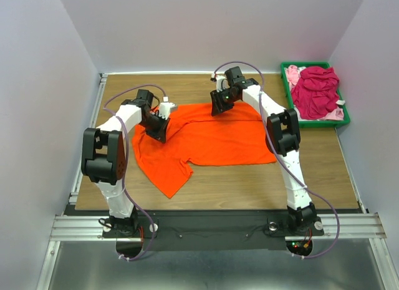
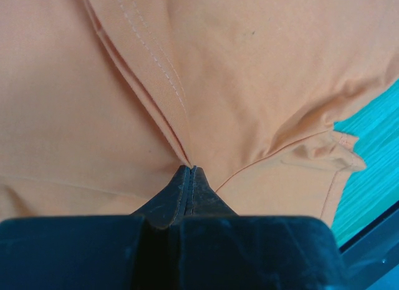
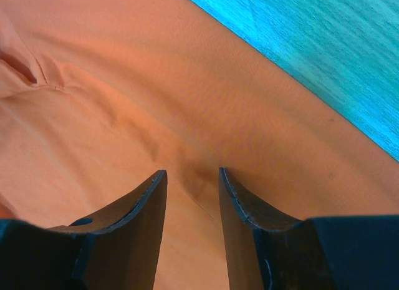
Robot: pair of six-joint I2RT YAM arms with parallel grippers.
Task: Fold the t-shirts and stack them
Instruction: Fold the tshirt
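Observation:
The orange t-shirt [image 1: 212,140] lies spread on the table, one sleeve pointing to the near left. My left gripper [image 1: 157,133] is at the shirt's left shoulder; in the left wrist view it [image 2: 190,168] is shut on a pinched fold of the orange cloth [image 2: 249,65]. My right gripper [image 1: 219,106] is at the shirt's far edge; in the right wrist view it [image 3: 192,173] is open, tips down on the orange cloth [image 3: 124,84], which puckers between them. The magenta t-shirt [image 1: 317,90] lies crumpled on the pale pink t-shirt [image 1: 292,73] in the bin.
A green plastic bin [image 1: 324,123] stands at the back right corner of the wooden table [image 1: 249,184]. White walls close in the left, back and right sides. The table's bare wood shows beyond the shirt's edge in the right wrist view [image 3: 324,47].

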